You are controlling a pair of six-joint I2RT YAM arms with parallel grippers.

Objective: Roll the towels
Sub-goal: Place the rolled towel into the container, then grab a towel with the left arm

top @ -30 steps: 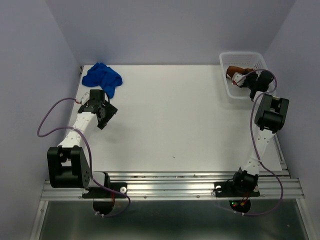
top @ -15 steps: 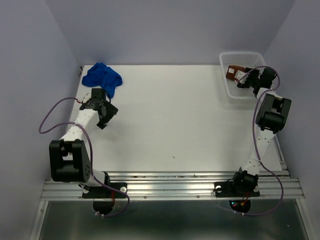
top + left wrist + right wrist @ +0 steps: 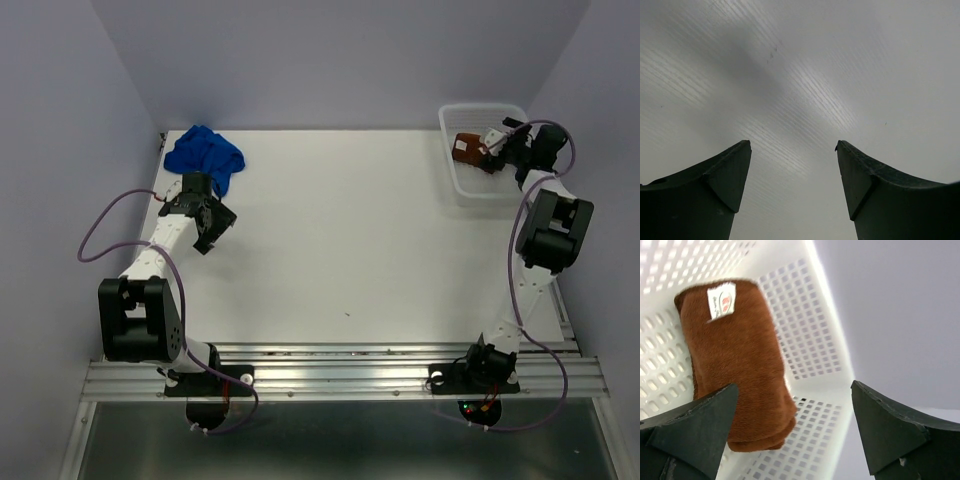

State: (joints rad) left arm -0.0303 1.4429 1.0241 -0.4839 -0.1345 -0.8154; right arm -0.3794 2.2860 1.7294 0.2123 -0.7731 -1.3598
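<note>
Listing rust-brown towel: lying as a thick bundle inside white mesh basket, long axis running along the basket wall, labelled end pointing away from right gripper, hovering above with jaws apart. Listing blue towel: lying crumpled at table's far left corner, showing no clear axis. Holding left gripper spread apart nearby. Judging both soft, light, limp; favouring pinching a corner or edge.

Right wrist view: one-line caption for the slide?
Open right gripper facing the rust-brown towel, which lies bundled inside the white mesh basket.
</note>
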